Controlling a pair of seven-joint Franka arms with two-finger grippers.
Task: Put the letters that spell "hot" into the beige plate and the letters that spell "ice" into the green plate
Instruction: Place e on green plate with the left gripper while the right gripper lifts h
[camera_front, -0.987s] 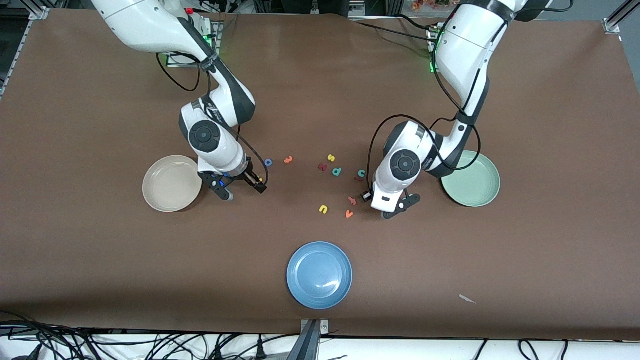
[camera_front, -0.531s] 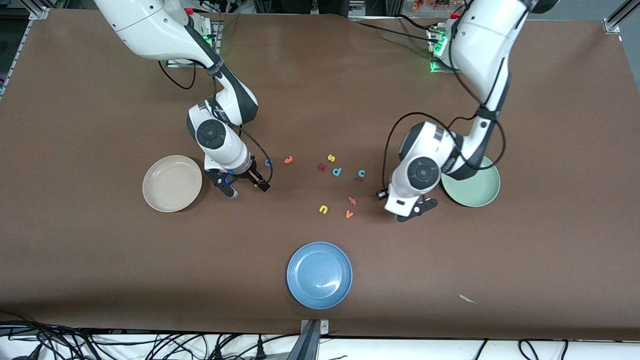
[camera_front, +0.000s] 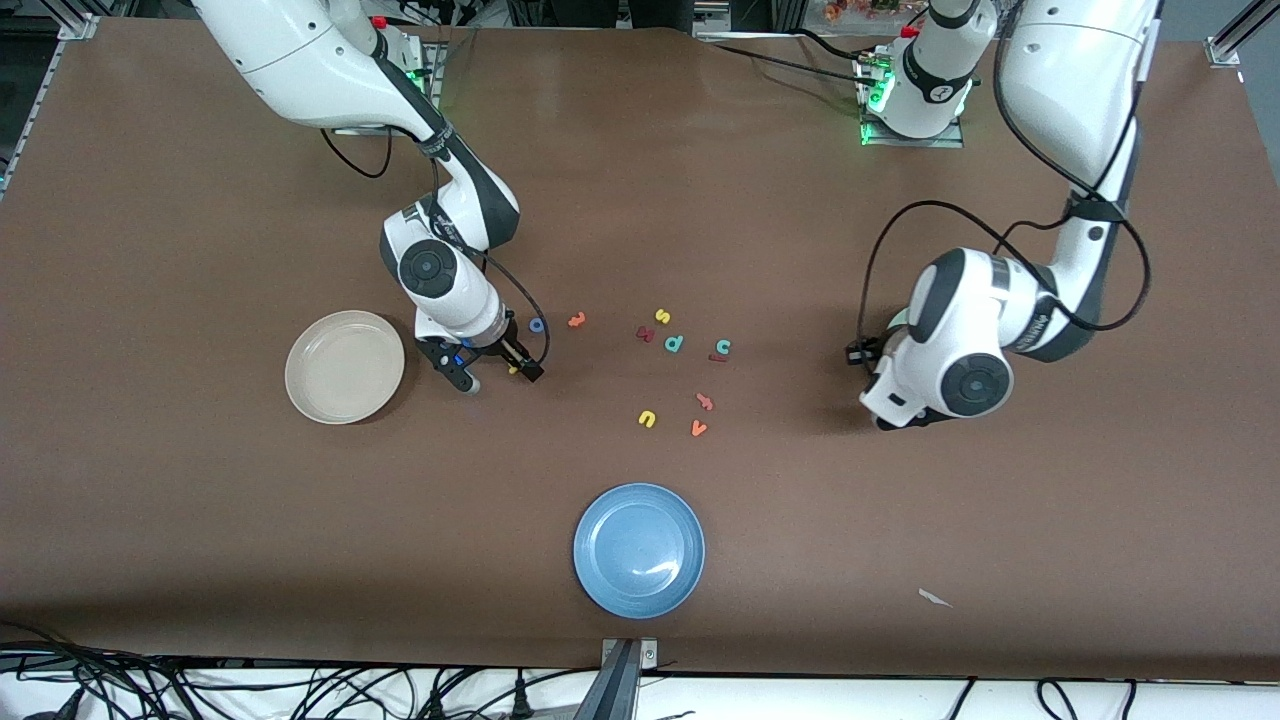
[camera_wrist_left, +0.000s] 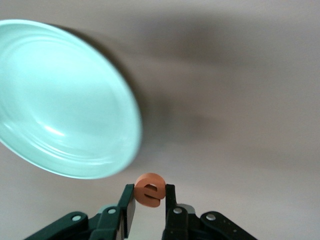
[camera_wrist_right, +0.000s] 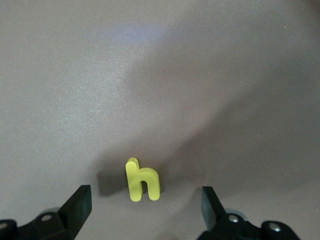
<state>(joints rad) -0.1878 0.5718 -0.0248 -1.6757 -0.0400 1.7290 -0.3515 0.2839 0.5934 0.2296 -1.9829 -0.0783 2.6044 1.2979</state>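
Observation:
My left gripper (camera_wrist_left: 150, 193) is shut on the orange "e" (camera_wrist_left: 149, 188) and hangs just off the rim of the green plate (camera_wrist_left: 65, 100). In the front view the left arm's wrist (camera_front: 950, 375) covers that plate and the fingers. My right gripper (camera_front: 497, 375) stands open at the table with the yellow "h" (camera_wrist_right: 142, 181) upright between its fingers (camera_wrist_right: 80, 205), touching neither. The blue "o" (camera_front: 536, 324) and an orange letter (camera_front: 575, 320) lie close by. Teal "c" (camera_front: 722, 346) and the dark red "i" (camera_front: 718, 357) lie mid-table. The beige plate (camera_front: 345, 366) is bare.
Mid-table lie a yellow "s" (camera_front: 662, 316), a teal "d" (camera_front: 674, 344), a broad dark red letter (camera_front: 645, 334), a yellow "u" (camera_front: 647, 418), an orange "v" (camera_front: 698, 428) and a coral letter (camera_front: 705, 402). A blue plate (camera_front: 639, 550) sits nearest the front camera.
The left arm has swung from the scattered letters over to the green plate, carrying the "e". The right gripper has come down toward the table, around the "h".

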